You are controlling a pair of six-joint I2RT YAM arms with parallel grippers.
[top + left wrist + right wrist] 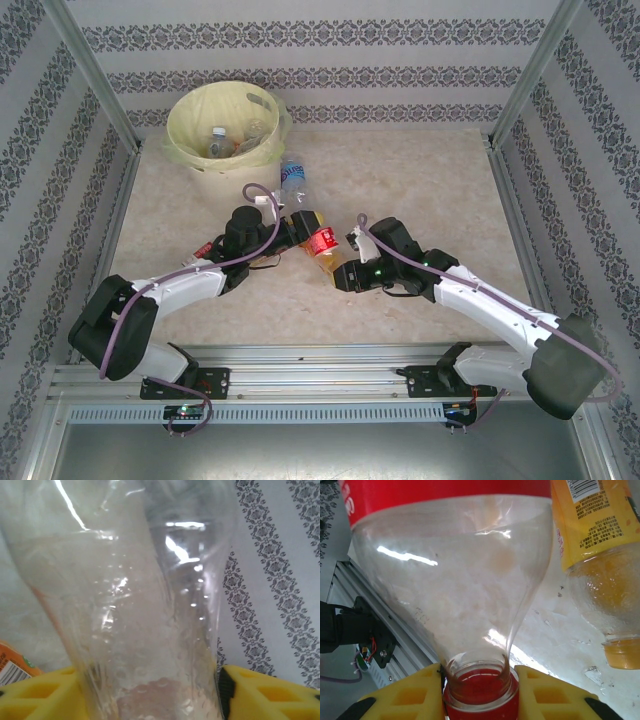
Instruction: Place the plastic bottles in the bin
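Left jaws: closed against both sides of a clear bottle (145, 620), its wall creased. Right jaws: clamped on the neck of a red-label bottle (455, 580), red cap, at the middle of the table (420, 190). Beside it: yellow-label bottle (600, 555), orange cap, barcode, print too small to read. Bin (185, 150): pale yellow, bag-lined, far left; several bottles (218, 140) inside.

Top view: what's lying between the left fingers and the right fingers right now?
Two bottles, seen in the top view: a red-labelled bottle, its capped neck pinched in the right fingers, and an orange-labelled bottle alongside it.
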